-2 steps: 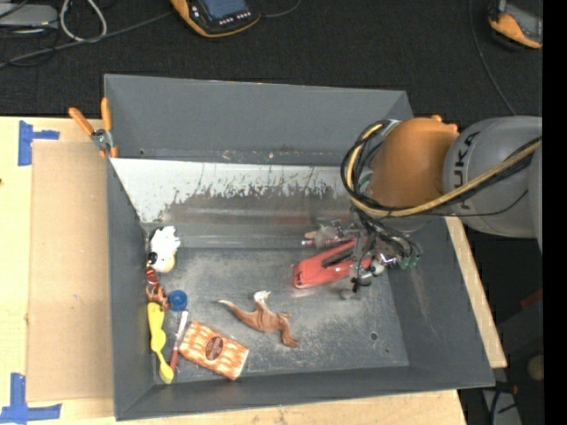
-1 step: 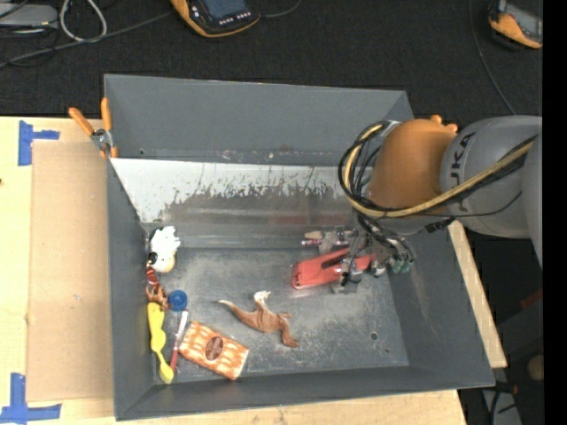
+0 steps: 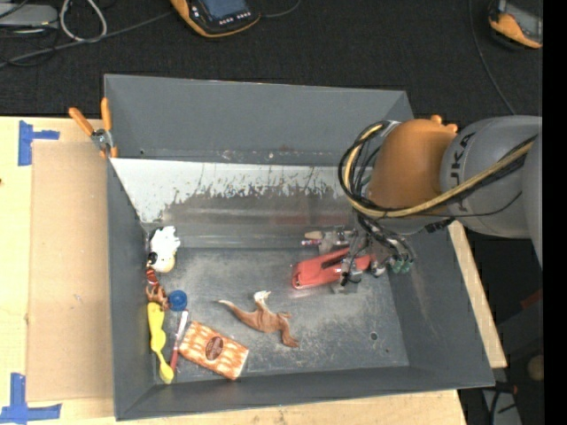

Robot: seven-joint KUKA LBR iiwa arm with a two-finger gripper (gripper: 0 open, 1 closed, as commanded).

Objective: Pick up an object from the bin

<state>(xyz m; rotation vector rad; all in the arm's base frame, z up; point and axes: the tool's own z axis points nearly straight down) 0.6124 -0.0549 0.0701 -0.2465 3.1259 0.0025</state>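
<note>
- We read this as a robotics lab: a robot arm (image 3: 498, 171) over a grey metal bin (image 3: 257, 122).
- Behind it we see loose cables (image 3: 81, 14) and a handheld controller (image 3: 215, 5).

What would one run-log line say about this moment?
gripper: down at right end of red elongated object, right of centre in bin | grip: cannot tell | nearest other: brown toy dinosaur
</note>
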